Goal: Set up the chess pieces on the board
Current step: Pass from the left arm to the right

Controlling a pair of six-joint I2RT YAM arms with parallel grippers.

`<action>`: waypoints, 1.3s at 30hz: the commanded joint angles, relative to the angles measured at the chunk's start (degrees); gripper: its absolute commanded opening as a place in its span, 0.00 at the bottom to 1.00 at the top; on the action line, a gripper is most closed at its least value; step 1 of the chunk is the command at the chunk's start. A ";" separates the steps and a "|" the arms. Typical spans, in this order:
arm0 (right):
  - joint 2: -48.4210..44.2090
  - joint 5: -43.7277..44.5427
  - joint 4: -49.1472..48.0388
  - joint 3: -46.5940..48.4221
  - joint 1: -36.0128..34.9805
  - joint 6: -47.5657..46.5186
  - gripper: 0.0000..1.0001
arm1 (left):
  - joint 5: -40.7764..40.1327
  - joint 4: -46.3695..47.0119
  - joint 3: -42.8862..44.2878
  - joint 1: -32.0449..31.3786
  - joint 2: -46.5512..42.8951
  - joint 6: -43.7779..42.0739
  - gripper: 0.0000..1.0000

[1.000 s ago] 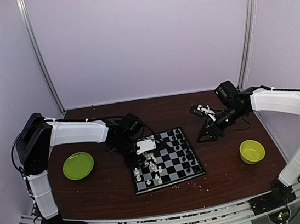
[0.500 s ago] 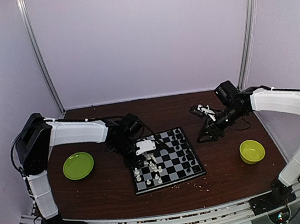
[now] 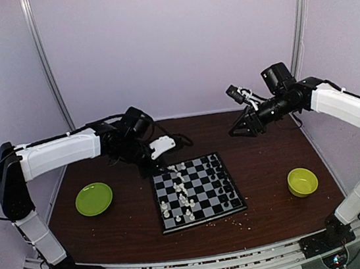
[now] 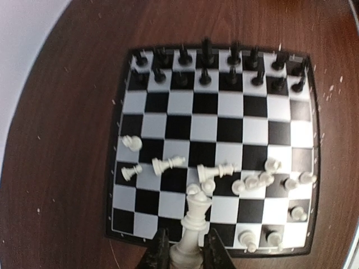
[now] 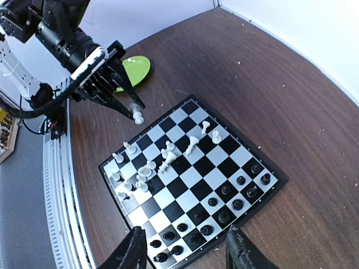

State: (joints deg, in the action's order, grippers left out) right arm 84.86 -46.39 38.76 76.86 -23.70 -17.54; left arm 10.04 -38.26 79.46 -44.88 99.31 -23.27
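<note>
one white chess piece point(image 4: 194, 216) points head-down out from betw the l gripper point(image 4: 187, 250) fingers, pinched at its base and held in the air over the board point(image 4: 230, 130) edge nearest that gripper. ahead of & below the gripper: other white pieces point(image 4: 224, 168) are scattered, several tipped over. beyond them the black pieces point(image 4: 205, 77) stand in two rows at the board's far side. r gripper point(image 5: 188, 249) has its jaws spread w/ nothing betw them, high above the black side. vs a sec ago: l gripper was low at the board w/ jaws wider, now it's up off it w/ the piece. r arm is also higher & further back.
</note>
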 commanded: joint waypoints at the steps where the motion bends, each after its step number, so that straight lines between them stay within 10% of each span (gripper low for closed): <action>1: 0.52 0.20 0.84 6.71 0.14 8.61 0.50 | 11.24 13.37 0.26 -0.08 -4.46 10.13 0.15; 9: 6.97 -1.40 -0.14 13.62 -6.08 17.02 0.57 | 17.75 32.46 -4.32 -0.89 -6.73 22.65 0.15; 26: 14.70 -8.33 -6.51 16.00 -12.12 25.87 0.47 | 18.44 34.01 -2.85 -2.45 -5.21 24.05 0.16; 39: 14.83 -9.31 -9.49 13.73 -13.21 27.81 0.10 | 15.25 33.33 -2.64 -2.59 -4.74 23.96 0.17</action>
State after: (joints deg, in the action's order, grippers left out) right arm 99.66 -54.78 31.62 91.18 -36.32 9.43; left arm 26.94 -6.70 75.29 -47.09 94.21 0.54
